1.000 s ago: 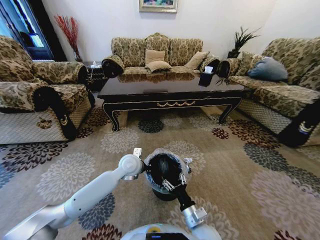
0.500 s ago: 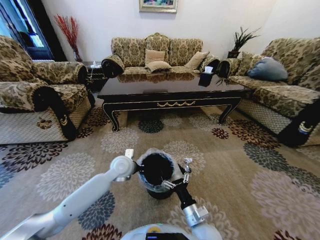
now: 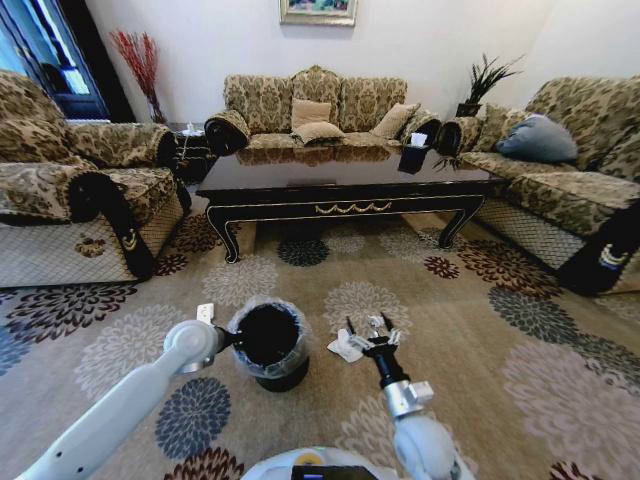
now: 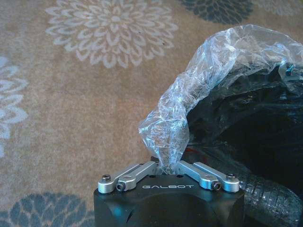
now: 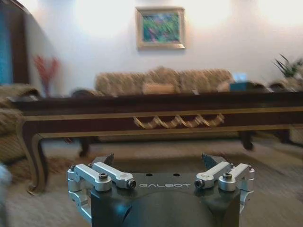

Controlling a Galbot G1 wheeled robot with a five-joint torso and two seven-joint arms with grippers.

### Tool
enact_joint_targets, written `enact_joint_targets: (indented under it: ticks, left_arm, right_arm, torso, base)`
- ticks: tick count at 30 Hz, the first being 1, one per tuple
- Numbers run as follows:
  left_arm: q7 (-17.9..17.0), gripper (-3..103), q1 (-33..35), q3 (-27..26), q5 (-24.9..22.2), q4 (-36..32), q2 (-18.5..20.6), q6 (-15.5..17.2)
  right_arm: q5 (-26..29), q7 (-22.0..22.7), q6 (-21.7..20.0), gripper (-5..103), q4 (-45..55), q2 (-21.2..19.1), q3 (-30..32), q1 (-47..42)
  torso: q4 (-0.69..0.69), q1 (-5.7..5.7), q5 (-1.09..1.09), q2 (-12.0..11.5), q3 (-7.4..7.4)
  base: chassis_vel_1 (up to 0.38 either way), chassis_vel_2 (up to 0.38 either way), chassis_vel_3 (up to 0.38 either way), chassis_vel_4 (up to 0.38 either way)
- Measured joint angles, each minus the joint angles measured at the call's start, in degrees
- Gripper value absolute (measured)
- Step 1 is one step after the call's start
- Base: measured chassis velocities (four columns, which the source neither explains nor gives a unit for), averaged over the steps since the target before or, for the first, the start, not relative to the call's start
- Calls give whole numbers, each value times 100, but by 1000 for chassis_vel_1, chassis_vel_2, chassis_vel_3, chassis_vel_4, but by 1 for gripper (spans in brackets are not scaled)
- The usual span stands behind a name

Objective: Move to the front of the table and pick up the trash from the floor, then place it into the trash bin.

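Sitting room, sofas on three sides, patterned carpet (image 3: 480,330) underfoot.

Table (image 3: 340,180): long, dark, gold trim on its front edge; stands well ahead of the robot.

Trash bin (image 3: 268,345): black, on the carpet near the robot, well short of the table's front edge; clear liner bag (image 4: 189,109) folded over the rim.

Left gripper (image 3: 222,338): at the bin's rim, fingers pinched shut on a fold of the liner.

Right gripper (image 3: 368,330): high over the carpet to the right of the bin, jaws wide apart and holding nothing.

Trash (image 3: 345,347): pale crumpled piece lying on the carpet well below the right gripper.

Risk, as judged: pull on the thin liner may tear it or tip the bin; flat trash may slide away under closing fingers.
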Motion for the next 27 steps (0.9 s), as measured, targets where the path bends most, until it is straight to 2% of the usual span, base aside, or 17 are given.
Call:
enact_joint_targets:
  ticks: [4, 8, 12, 16, 23, 27]
  left_arm:
    - [0, 0, 55, -97, -14, 44, -24, 0]
    - [18, 0, 60, -160, -15, 150, -48, 0]
    - [102, 0, 70, -248, -15, 265, -72, 0]
    - [122, 0, 169, -413, -21, 265, -89, 0]
    - [121, 0, 310, -521, 15, 236, -149, 0]
    - [123, 0, 427, -589, 45, 216, -148, 0]
  right_arm:
    - [128, 22, -10, 100, -509, -37, 123, 214]
    - [160, 20, -12, 100, -981, -30, 218, 323]
    - [539, 14, -128, 100, -1518, 74, 257, 523]
    - [941, 10, -298, 100, -2175, 179, 201, 882]
    - [968, -20, -383, 100, -2788, 146, 85, 1258]
    - [980, -46, -406, 100, -3129, 126, 2, 1485]
  torso:
    - [5, 0, 0, 0, 0]
    - [5, 0, 0, 0, 0]
    - [1, 0, 0, 0, 0]
    - [6, 0, 0, 0, 0]
    - [2, 0, 0, 0, 0]
    - [6, 0, -1, 0, 0]
  base:
    - [0, 0, 0, 0]
    - [0, 0, 0, 0]
    - [0, 0, 0, 0]
    - [0, 0, 0, 0]
    - [0, 0, 0, 0]
    - [0, 0, 0, 0]
